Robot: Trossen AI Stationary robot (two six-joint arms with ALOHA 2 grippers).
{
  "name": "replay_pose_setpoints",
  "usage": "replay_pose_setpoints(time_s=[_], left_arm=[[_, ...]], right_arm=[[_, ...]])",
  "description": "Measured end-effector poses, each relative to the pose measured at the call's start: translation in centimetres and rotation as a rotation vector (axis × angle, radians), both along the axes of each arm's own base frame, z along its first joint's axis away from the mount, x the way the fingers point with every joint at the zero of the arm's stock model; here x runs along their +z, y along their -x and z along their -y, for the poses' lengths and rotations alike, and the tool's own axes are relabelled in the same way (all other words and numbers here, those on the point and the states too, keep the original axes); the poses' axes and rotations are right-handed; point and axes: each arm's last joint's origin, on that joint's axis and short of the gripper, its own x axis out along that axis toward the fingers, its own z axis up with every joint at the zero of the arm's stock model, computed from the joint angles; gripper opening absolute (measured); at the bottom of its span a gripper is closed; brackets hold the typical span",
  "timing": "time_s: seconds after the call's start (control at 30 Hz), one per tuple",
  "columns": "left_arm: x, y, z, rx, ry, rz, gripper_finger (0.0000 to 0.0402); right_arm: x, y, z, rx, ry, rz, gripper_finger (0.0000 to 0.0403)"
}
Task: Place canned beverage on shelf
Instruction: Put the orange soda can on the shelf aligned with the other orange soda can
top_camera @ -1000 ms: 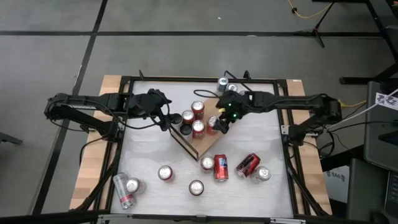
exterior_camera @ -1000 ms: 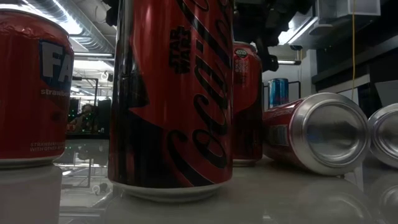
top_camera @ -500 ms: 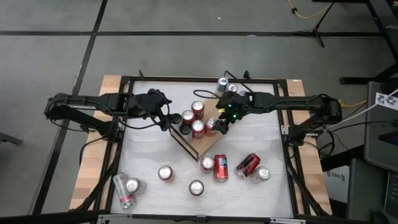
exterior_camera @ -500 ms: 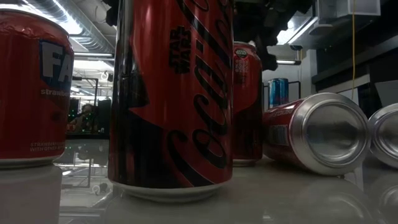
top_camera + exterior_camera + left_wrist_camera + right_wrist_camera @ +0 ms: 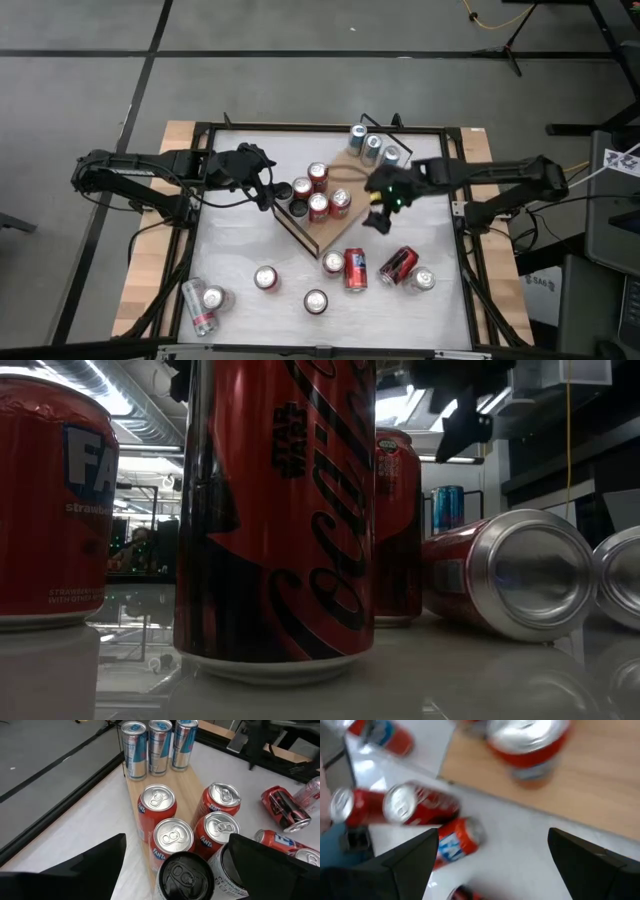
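Note:
The shelf (image 5: 338, 228) is a light-wood board lying slantwise mid-table. On it stand three blue-silver cans (image 5: 159, 745) at its far end and several red cans (image 5: 212, 812) and dark cans (image 5: 184, 876) toward its near end. My left gripper (image 5: 268, 195) hangs open at the shelf's left end, above the dark cans (image 5: 175, 867). My right gripper (image 5: 378, 215) hangs open over the table just right of the shelf (image 5: 492, 865), holding nothing. The red can (image 5: 341, 202) nearest it stands upright on the board.
Loose cans are spread over the near half of the white tabletop: some upright (image 5: 265, 278), (image 5: 315, 300), (image 5: 333, 262), some lying (image 5: 398, 265), (image 5: 198, 305). In the low view a tall red can (image 5: 275, 510) fills the foreground. A black frame (image 5: 458, 215) rims the table.
My right gripper has drawn away from the red can on the shelf, going toward the table's right and near edges and rising a little, its fingers still open. The can stays upright on the board.

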Motion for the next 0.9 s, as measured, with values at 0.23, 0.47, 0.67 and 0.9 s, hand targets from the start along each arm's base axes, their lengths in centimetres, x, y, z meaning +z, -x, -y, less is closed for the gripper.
replay_pose_setpoints(time_s=[0.23,0.47,0.67,0.9], left_arm=[[0.0,0.0,0.0,0.0,0.0,0.0,0.0346],[0.0,0.0,0.0,0.0,0.0,0.002,0.0346],[0.0,0.0,0.0,0.0,0.0,0.003,0.0346],[0.0,0.0,0.0,0.0,0.0,0.003,0.0346]], right_arm=[[-0.9,-0.9,-3.5,0.09,0.062,0.009,0.0363],[-2.9,-2.9,-4.2,0.115,0.109,-0.005,0.0363],[-4.5,-4.3,-3.7,0.108,0.152,-0.022,0.0363],[-5.2,-5.3,-2.7,0.109,0.191,-0.005,0.0363]])
